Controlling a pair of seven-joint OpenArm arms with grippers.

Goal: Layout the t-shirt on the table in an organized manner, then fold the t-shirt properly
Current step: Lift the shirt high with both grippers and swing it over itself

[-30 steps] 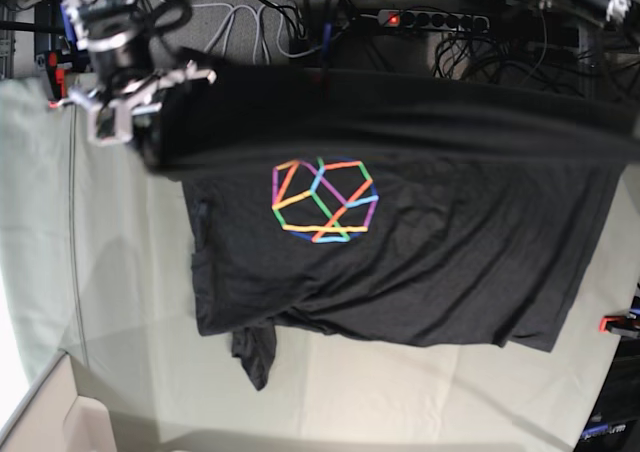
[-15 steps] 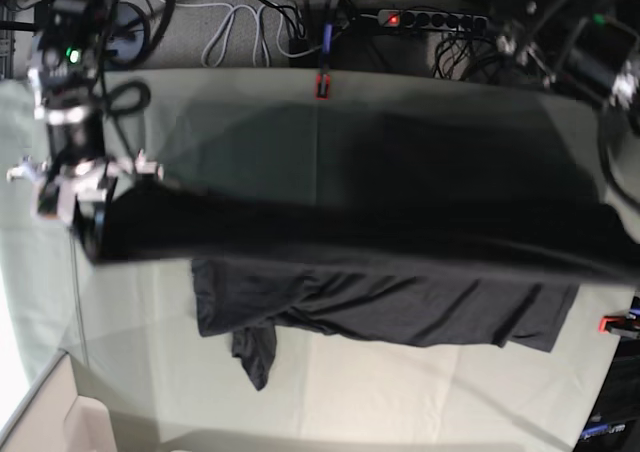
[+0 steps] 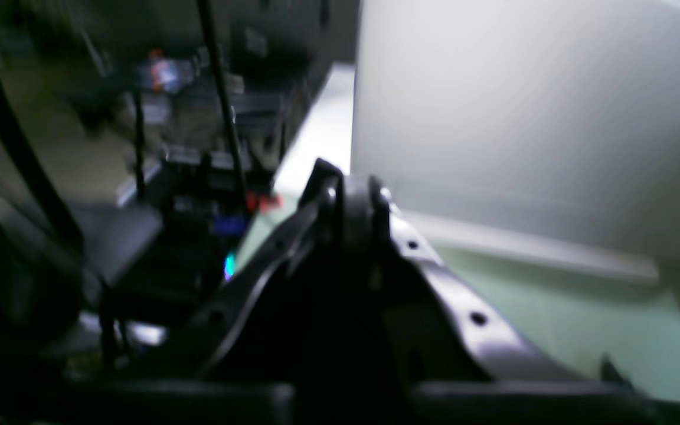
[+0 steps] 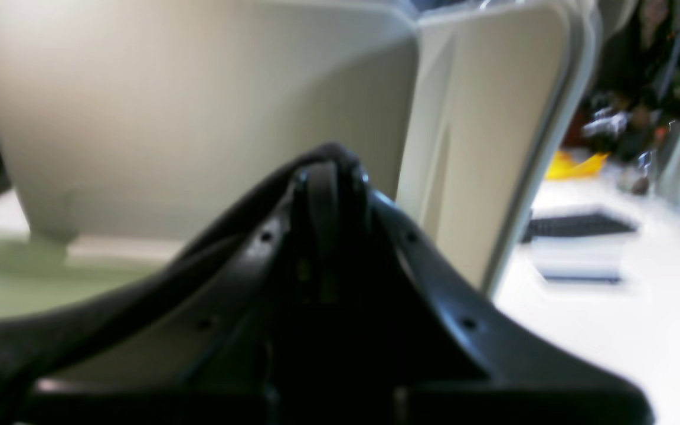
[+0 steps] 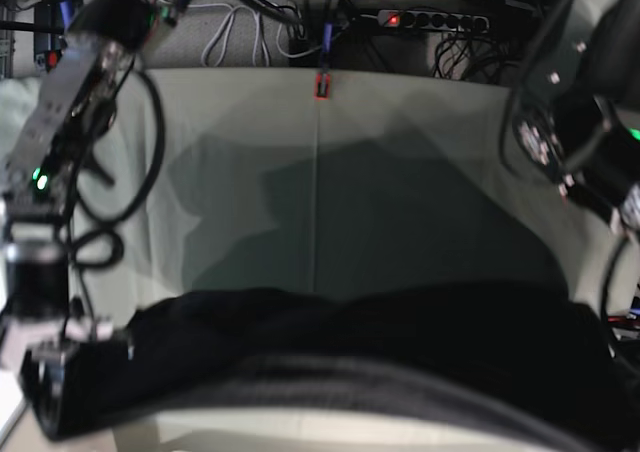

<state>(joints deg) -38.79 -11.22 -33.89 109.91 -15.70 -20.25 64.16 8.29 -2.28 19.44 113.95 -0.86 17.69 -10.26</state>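
Note:
The dark t-shirt (image 5: 350, 357) hangs in a wide blurred band across the bottom of the base view, stretched between both arms above the table (image 5: 400, 132). Its logo is hidden. My right gripper (image 5: 72, 394) is at the lower left, shut on the shirt's left end. In the right wrist view the right gripper (image 4: 328, 171) has its fingers pressed together with dark cloth below them. My left gripper (image 3: 349, 198) is likewise shut, with dark cloth under it. In the base view the left arm (image 5: 585, 157) runs off the right edge, and its gripper is hidden there.
A red clamp (image 5: 321, 84) holds the table cloth at the far edge, and another (image 5: 622, 319) sits at the right edge. A power strip (image 5: 430, 18) and cables lie behind the table. Pale partition panels (image 4: 198, 118) stand beyond the near side.
Both arms have carried the shirt from the far side toward the near edge. The logo has gone out of sight, and the table's far half now lies bare.

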